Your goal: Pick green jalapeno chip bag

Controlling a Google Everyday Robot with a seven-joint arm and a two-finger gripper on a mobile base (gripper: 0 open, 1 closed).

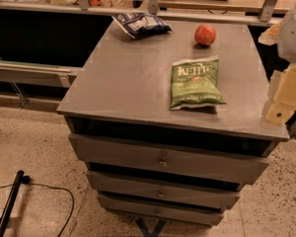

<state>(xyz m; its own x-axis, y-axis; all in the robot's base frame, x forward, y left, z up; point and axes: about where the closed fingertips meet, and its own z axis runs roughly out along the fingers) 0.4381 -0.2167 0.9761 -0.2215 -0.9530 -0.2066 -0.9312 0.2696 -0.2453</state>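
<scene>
A green jalapeno chip bag (196,83) lies flat, label up, right of centre in the frame on a grey bench (128,78) above a stack of drawers (163,159). The robot's tool (282,98) hangs at the right edge of the frame, just off the bench's side and apart from the bag. Whether it is open or closed cannot be told from here. A red fruit (205,34) sits toward the top, right of centre, and a dark blue-and-white chip bag (140,24) at top centre, both well apart from the green one. The bag looks light, puffed and crinkly. Its glossy film is likely slippery and its contents easily crushed, so a gentle pinch across a crimped end or side edge seems the safest hold.
</scene>
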